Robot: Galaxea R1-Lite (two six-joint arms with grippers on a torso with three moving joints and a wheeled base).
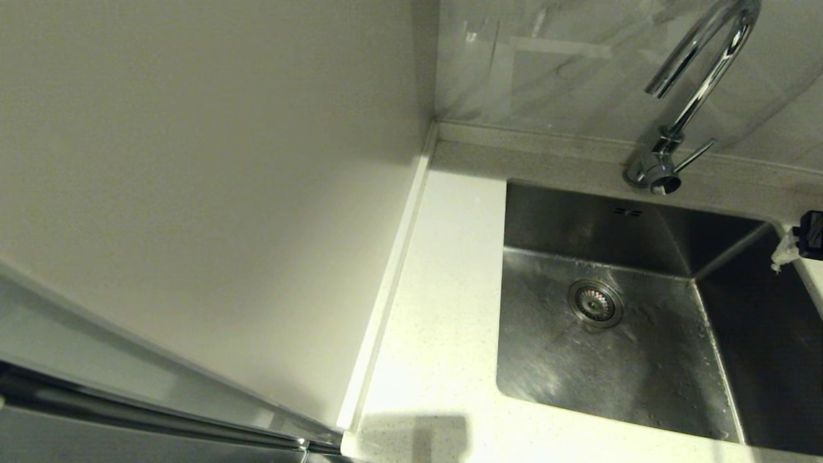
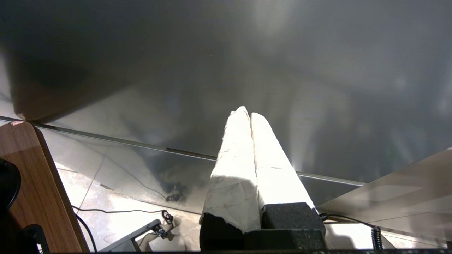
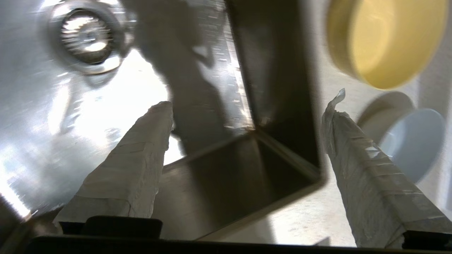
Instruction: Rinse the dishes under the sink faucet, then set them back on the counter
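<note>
Speckled white worktop (image 1: 443,270) around steel sink (image 1: 643,360), basin bare down to strainer drain (image 1: 595,303), chrome faucet (image 1: 697,83) behind.

Right end effector (image 3: 247,113) spread wide, holding nothing, over sink's corner; yellow bowl (image 3: 386,38) and pale bowl (image 3: 413,141) just beside sink, both unfilled. Left end effector (image 2: 246,114) pressed closed, empty, away from sink.

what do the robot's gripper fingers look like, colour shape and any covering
Both grippers have long fingers tapering to narrow tips, wrapped in creased off-white tape, on black, blocky bases. The left gripper shows two wrapped fingers on dark foam-like blocks. The right gripper has the same wrapping on its fingers, with a loose flap at one tip. No markings show on them.
</note>
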